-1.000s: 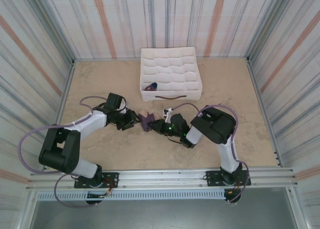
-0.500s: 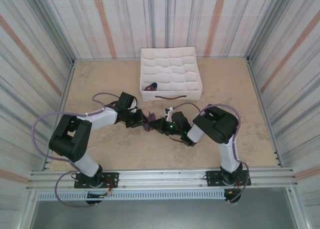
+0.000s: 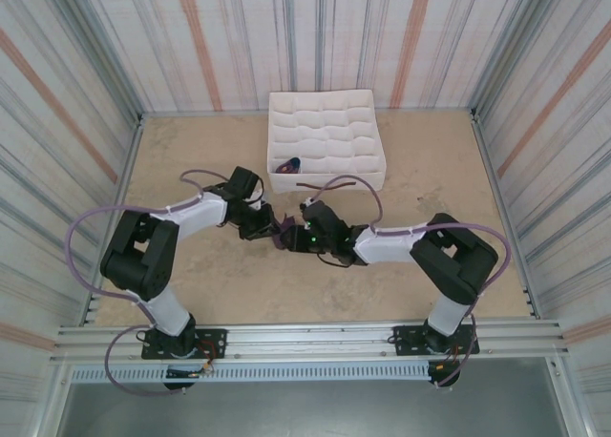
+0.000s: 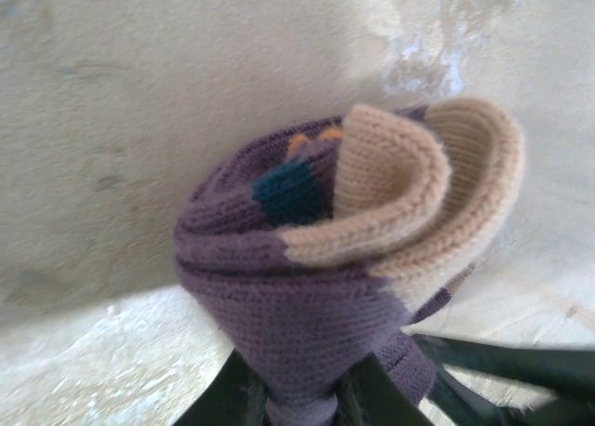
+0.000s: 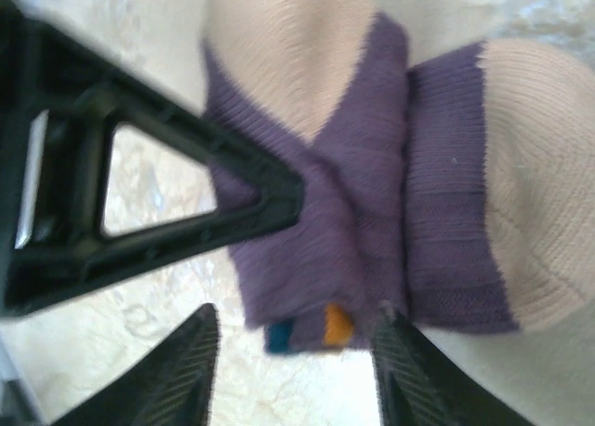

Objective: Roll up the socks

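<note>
A rolled bundle of purple socks with pale tan ends and a teal patch lies on the table. In the top view this bundle sits between both grippers, below the box. My left gripper is shut on the bundle's purple base, its fingers pinching from both sides; from above it reaches in from the left. My right gripper is open, with the socks' teal and orange edge between its fingers. The right gripper comes in from the right. A second small dark bundle lies in the box.
The white fabric grid box stands just behind the grippers at the table's middle back. Striped walls enclose the tan table on three sides. The left gripper's black finger crosses the right wrist view, close to the socks.
The left gripper moved right onto the bundle and holds it. The right arm's elbow swung out to the right and its gripper shifted up and left against the bundle.
</note>
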